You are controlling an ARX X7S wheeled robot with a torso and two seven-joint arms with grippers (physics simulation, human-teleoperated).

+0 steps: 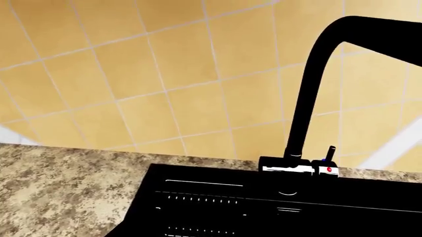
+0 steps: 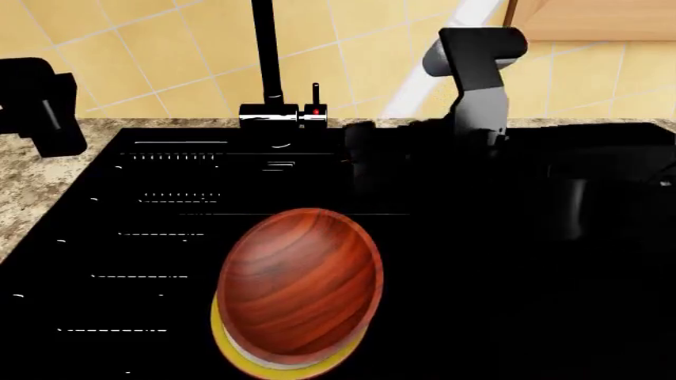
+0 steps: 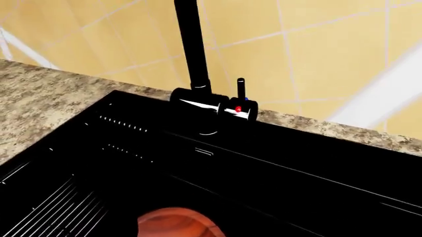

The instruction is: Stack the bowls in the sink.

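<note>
The reddish-brown wood-grain bowl [image 2: 301,285] rests inside the shallow white bowl, of which only a crescent of yellow rim [image 2: 225,339] shows beneath it. Both sit in the glossy black sink [image 2: 476,301], near its front. The wooden bowl's rim [image 3: 175,224] also shows at the edge of the right wrist view. My right arm [image 2: 476,67] reaches down behind the bowls, and its dark end blends into the black basin, so its fingers cannot be made out. My left arm's black end [image 2: 40,107] hangs over the counter at far left, away from the bowls.
A tall black faucet [image 2: 264,55] with a red-dotted lever [image 2: 315,103] stands at the sink's back edge. A ribbed drainboard [image 2: 158,237] lies left of the bowls. Speckled beige countertop [image 2: 32,190] borders the sink, with a tan tiled wall behind.
</note>
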